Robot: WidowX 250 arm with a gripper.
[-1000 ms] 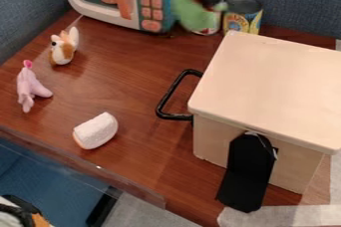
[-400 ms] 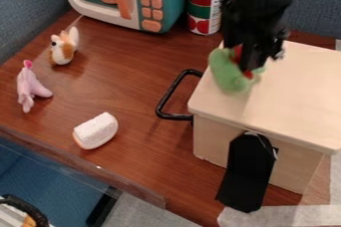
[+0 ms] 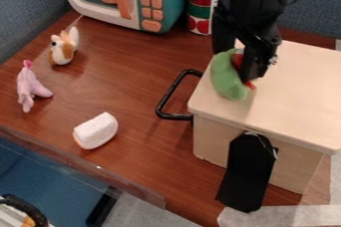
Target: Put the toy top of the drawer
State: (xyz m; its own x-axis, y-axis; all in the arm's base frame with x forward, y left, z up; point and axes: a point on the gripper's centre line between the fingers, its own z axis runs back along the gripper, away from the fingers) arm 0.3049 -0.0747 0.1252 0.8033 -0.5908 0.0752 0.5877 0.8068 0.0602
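Note:
The black gripper (image 3: 234, 66) hangs over the left rear part of the drawer's top, opening around a green and red plush toy (image 3: 228, 77). The toy's green body is to the left of the fingers, over the lid near its left edge; whether it touches the lid I cannot tell. The drawer (image 3: 293, 96) is a pale wooden box with a flat top, a black handle on its left side and a black flap on its front face.
A toy microwave (image 3: 171, 2) and a red and green can (image 3: 203, 9) stand at the back. On the left are an orange and white toy (image 3: 63, 48) and a pink toy (image 3: 30, 87). A white roll-shaped piece (image 3: 96, 131) lies left of the drawer's handle.
From the back near the cans, the gripper has come forward and right with the green toy, over the drawer's top. Most recently it has shifted slightly and sits a little lower.

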